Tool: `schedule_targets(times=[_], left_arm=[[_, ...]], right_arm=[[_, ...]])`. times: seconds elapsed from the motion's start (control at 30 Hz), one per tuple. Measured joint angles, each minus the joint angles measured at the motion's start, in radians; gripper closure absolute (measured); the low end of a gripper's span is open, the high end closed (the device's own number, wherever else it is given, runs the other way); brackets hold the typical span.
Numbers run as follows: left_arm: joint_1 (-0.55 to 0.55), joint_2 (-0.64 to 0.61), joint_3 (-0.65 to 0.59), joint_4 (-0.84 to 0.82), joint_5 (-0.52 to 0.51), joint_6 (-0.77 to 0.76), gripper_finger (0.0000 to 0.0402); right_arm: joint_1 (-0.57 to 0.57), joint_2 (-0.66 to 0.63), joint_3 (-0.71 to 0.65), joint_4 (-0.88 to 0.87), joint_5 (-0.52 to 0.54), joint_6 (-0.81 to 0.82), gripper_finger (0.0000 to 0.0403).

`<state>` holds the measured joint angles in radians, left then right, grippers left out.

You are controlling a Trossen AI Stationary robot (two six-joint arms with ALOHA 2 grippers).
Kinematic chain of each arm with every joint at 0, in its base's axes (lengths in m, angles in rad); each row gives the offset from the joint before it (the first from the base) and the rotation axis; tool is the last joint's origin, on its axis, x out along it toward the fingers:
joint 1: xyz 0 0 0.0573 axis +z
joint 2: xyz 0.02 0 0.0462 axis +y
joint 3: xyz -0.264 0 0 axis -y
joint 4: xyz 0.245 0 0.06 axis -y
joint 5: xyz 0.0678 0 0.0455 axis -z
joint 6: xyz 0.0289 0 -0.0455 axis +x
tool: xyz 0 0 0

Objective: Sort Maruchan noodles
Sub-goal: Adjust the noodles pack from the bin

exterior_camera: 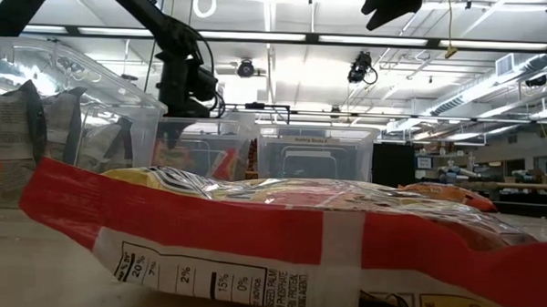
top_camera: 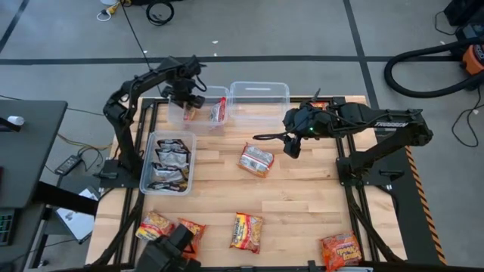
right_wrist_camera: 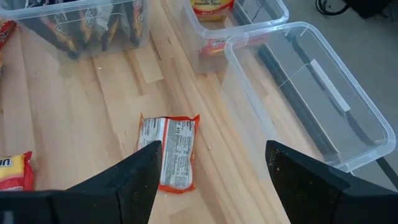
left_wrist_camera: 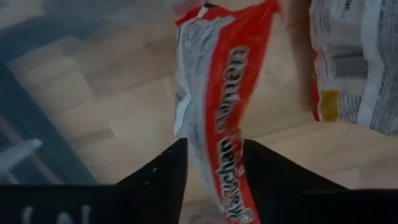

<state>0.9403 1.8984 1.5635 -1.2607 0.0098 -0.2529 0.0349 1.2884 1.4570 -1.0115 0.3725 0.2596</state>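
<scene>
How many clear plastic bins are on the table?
3: one on the left side holding silver-black packets, one at the far edge under the left arm, and an empty one right beside it.

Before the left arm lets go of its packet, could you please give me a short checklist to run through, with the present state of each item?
1. Left pincer over the middle bin: ok, it hangs above that bin.
2. Orange-red packet between the left pincer's fingers: ok, though blurred; whether it is gripped or slipping, cannot tell.
3. Middle bin already holds a like packet: ok, a red one stands at its wall.
4. Right pincer open: ok, fingers wide apart.
5. Right pincer lined up with the loose packet on the table: ok, it lies just ahead.
6. Far bin free to receive packets: ok, nothing shows inside.
</scene>
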Motion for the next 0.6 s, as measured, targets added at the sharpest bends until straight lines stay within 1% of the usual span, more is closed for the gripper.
schedule_targets(times=[0.13,0.27,0.37,0.47,0.53,0.6], left_arm=[[-0.02,0.0,0.0,-0.014,0.0,-0.014,0.021],[-0.054,0.005,0.0,0.011,-0.031,-0.081,0.0205],[-0.081,0.03,0.0,0.031,-0.044,-0.104,0.0214],[-0.107,0.056,0.0,0.039,-0.08,-0.104,0.0231],[-0.122,0.077,0.0,0.039,-0.096,-0.102,0.025],[-0.132,0.096,0.0,0.042,-0.099,-0.098,0.0278]], right_arm=[[0.0,0.0,0.0,0.0,0.0,0.0,0.0114],[0.0,0.0,0.0,0.0,0.0,0.002,0.0114],[0.0,0.0,0.0,0.0,0.0,0.011,0.0114],[0.001,0.0,0.0,-0.001,0.0,0.012,0.0114],[0.007,0.0,0.0,-0.01,0.0,0.021,0.0114],[0.011,0.0,0.0,-0.028,0.0,0.033,0.0114]])
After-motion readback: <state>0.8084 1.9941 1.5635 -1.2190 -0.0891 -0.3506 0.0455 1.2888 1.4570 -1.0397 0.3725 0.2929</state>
